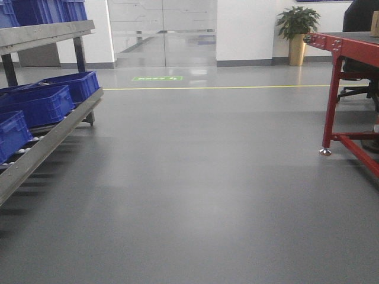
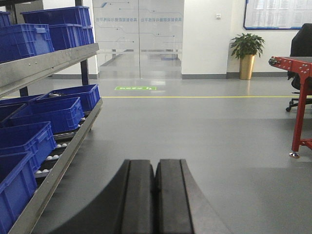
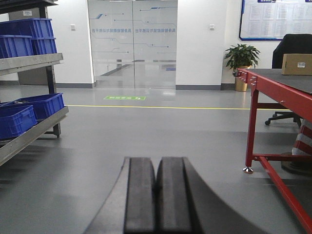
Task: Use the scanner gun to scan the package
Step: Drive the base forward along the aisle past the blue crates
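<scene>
The left gripper point(image 2: 156, 166) has two black fingers pressed together with nothing between them, and it points level and low over the grey floor point(image 2: 209, 146). The right gripper point(image 3: 156, 165) is the same, pressed together and bare. Left of both stands one rack point(image 2: 53, 61) of blue crates point(image 2: 51, 114). At least five sit on its lower tier, but the nearest are cut off, so the count is unsure. Ahead and right of the right gripper is one red table point(image 3: 273, 87), cropped by the frame. One package point(image 3: 296, 64) sits far back on the table, well apart from both grippers. Its pale label is too small to read. Beyond are one plant point(image 3: 241, 56) and one chair point(image 3: 292, 43), partly hidden.
</scene>
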Robot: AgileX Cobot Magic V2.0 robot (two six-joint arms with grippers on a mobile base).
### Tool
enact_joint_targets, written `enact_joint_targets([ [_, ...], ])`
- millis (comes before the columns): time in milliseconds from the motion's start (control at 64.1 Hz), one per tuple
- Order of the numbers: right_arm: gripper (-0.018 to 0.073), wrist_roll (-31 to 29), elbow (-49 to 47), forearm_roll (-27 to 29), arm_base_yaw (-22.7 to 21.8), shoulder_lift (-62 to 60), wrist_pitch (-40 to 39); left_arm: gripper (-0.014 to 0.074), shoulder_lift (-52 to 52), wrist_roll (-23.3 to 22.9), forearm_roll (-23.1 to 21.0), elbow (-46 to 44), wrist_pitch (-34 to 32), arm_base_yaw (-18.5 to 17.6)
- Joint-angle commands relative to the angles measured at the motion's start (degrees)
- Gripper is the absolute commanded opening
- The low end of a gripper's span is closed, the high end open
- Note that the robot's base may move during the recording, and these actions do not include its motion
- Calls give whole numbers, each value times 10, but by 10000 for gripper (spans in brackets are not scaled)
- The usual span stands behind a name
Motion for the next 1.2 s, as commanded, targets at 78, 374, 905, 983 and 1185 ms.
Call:
enact_joint_targets([
  [78, -169, -1, 0, -4, 0, -2, -8, -111, -2, 0, -3, -2, -10, 0],
  [374, -169, -1, 0, -4, 0, -2, -8, -111, -2, 0, -3, -2, -10, 0],
  [905, -169, -1, 0, -4, 0, -2, -8, -111, -2, 0, -3, -2, -10, 0],
  [983, -169, -1, 0, -4, 0, -2, -8, -111, -2, 0, -3, -2, -10, 0],
  [1185, -169, -1, 0, -4, 0, -2, -8, -111, -2, 0, -3, -2, -10, 0],
])
